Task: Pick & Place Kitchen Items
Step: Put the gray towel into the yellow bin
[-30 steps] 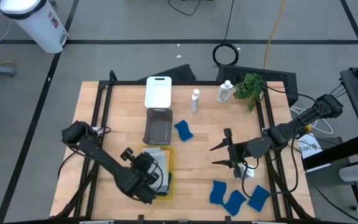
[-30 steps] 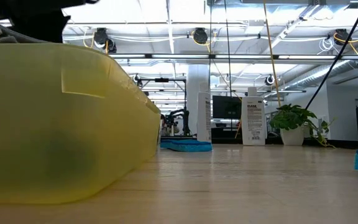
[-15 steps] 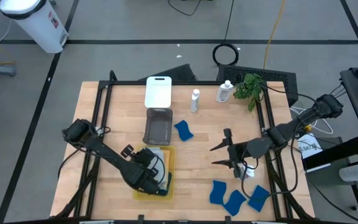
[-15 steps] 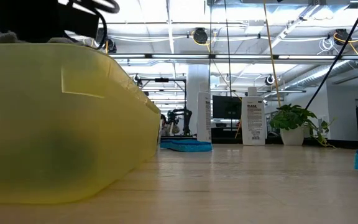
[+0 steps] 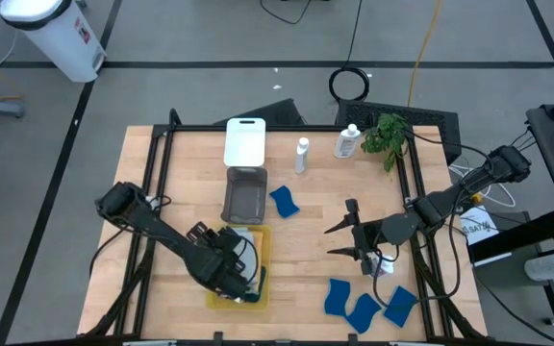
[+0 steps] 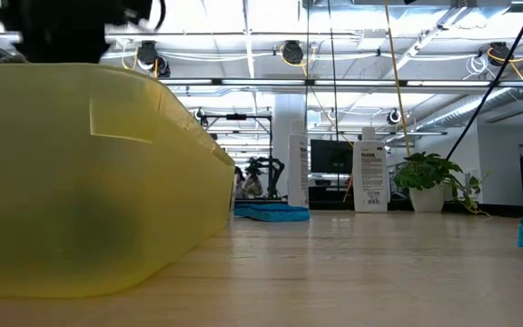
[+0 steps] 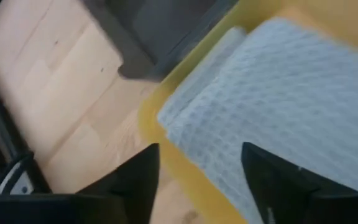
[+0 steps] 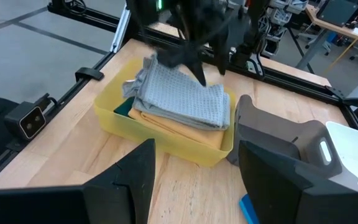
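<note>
Grey waffle-weave cloth (image 8: 182,96) lay uppermost in the yellow tray (image 8: 166,146), on the orange cloth (image 8: 185,130), with a dark teal cloth (image 8: 124,107) showing at one end beneath them. The left gripper (image 5: 227,272) stood directly over this stack with its jaws parted and nothing between them; in the left wrist view the grey cloth sat just ahead of the two dark fingers (image 7: 135,180).

Risks, as judged from this position:
- A lift with a fingertip snagged in the weave would drag the grey cloth off the stack or over the tray wall.
- A sideways withdrawal could strike the tray rim and shift the tray toward the grey tray (image 5: 244,195) just beside it.

The right gripper (image 5: 346,240) hung above the table (image 5: 306,269) near its right side, jaws apart and empty, well apart from the left arm.

Count:
- Cloths: three, all in the yellow tray.
- Blue sponges: four; one (image 5: 284,201) beside the grey tray, three (image 5: 364,306) grouped near the front right corner.
- White bottles: two plainly visible (image 5: 302,155) (image 5: 347,142) at the back of the table near the plant (image 5: 386,135); a third could not be confirmed.
- Trays: three, namely yellow, grey and white (image 5: 244,141).
</note>
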